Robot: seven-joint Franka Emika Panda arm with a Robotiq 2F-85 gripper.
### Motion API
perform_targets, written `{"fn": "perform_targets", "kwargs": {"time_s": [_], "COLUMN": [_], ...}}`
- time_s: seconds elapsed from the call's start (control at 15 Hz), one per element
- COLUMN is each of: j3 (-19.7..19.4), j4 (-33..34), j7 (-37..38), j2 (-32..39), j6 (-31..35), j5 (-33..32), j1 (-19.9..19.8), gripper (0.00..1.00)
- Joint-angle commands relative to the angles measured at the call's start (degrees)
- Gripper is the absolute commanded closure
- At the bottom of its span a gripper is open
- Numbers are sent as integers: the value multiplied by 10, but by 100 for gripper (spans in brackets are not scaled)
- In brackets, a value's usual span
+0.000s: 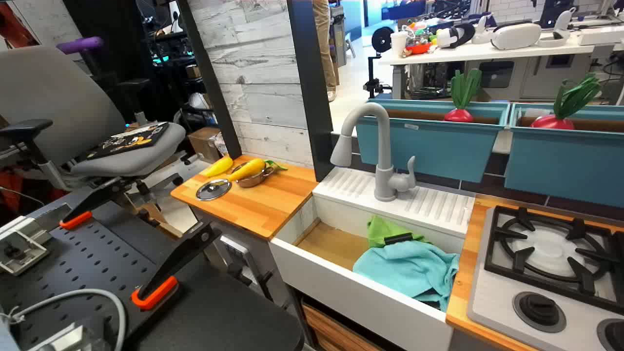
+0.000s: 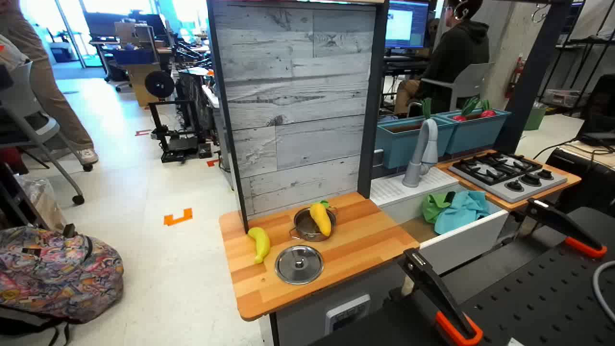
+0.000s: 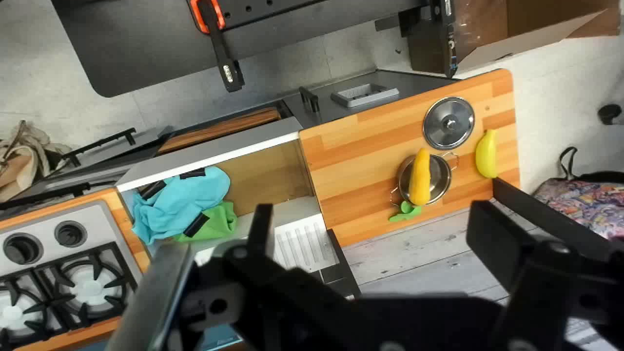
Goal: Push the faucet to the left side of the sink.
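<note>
The grey gooseneck faucet [image 1: 384,146] stands upright on the ribbed white back rim of the sink [image 1: 360,297]. In this exterior view its downturned spout points left and its lever is on the right. The faucet [image 2: 418,158] and sink [image 2: 466,247] also show in an exterior view. In the wrist view the sink [image 3: 253,147] is at left centre; I cannot make out the faucet, and the gripper covers part of the back rim. My gripper [image 3: 373,212] is open with nothing between its fingers, high above the scene. It is out of both exterior views.
Blue and green cloths [image 1: 409,265] lie in the sink. Teal planters [image 1: 429,146] stand behind the faucet; a dark post [image 1: 312,92] and wood panel [image 1: 258,68] rise beside it. A stove [image 1: 551,263] is on the right. The wooden counter [image 2: 355,254] holds a pot [image 2: 307,226], lid and toy food.
</note>
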Motion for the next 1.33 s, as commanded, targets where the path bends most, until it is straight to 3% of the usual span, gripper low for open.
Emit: {"fn": "perform_targets", "kwargs": {"time_s": [0.0, 0.33, 0.67, 1.0, 1.27], "j3": [8, 9, 5, -11, -12], "j4": [1, 25, 92, 195, 259], "j7": [-3, -3, -7, -20, -39], "j2": [1, 64, 187, 314, 401], "j6": [-1, 49, 119, 117, 128], "j5": [4, 7, 19, 33, 84], "j1": [-9, -5, -6, -39, -85], "gripper": [0, 0, 0, 0, 0]}}
